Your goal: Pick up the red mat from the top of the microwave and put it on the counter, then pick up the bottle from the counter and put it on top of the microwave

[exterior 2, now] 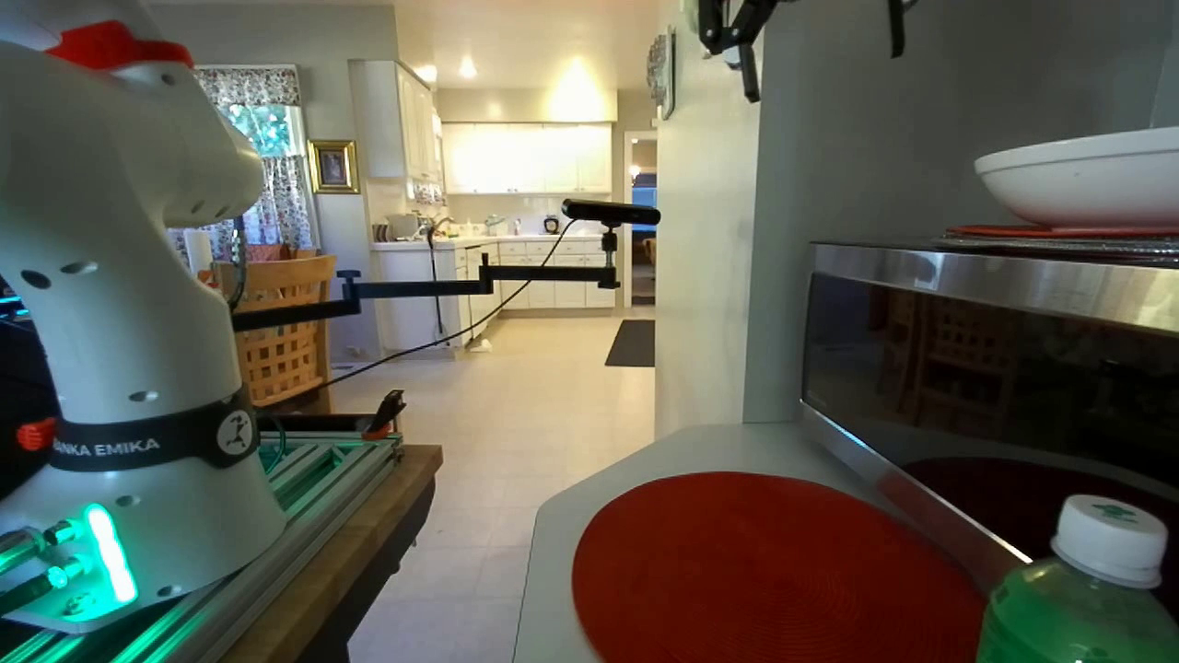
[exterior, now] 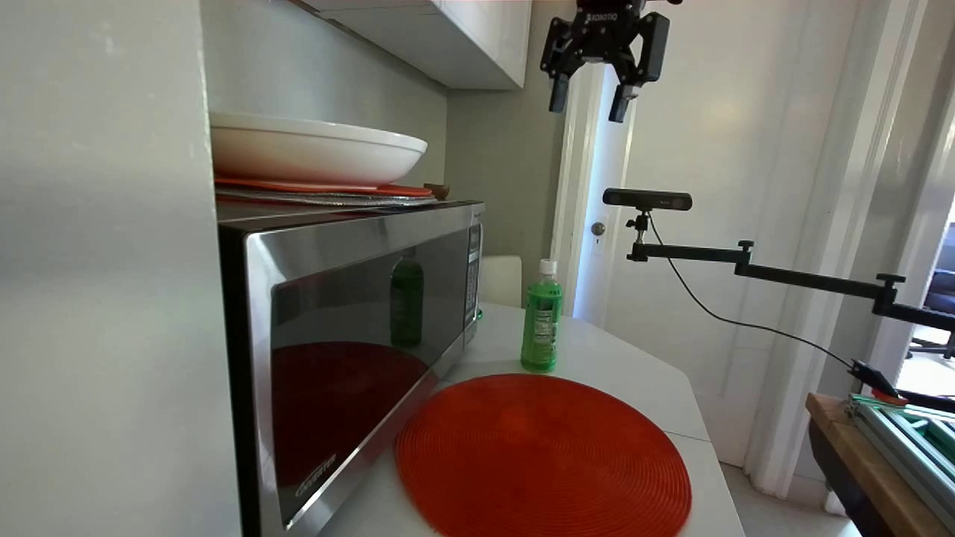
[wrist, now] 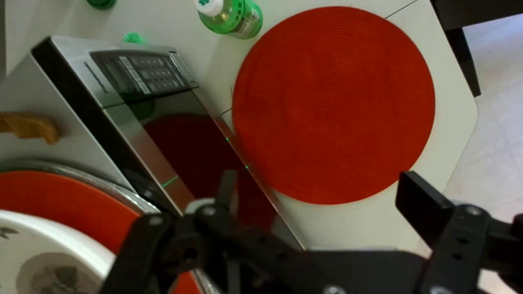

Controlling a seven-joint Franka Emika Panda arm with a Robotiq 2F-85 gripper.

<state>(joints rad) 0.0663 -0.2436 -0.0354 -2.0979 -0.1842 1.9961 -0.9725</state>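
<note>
The counter [exterior: 627, 373] fronts the microwave [exterior: 343, 313]. Your tool [exterior: 589, 106] hangs spread, higher than the microwave; best centre it over the bottle [exterior: 541, 321] before lowering.

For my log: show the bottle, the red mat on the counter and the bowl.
Bottle [exterior: 542, 321], in an exterior view: middle of its body.
Red mat [wrist: 333, 105], in the wrist view: near its center.
Bowl [exterior 2: 1087, 184], in an exterior view: its outer wall.
</note>
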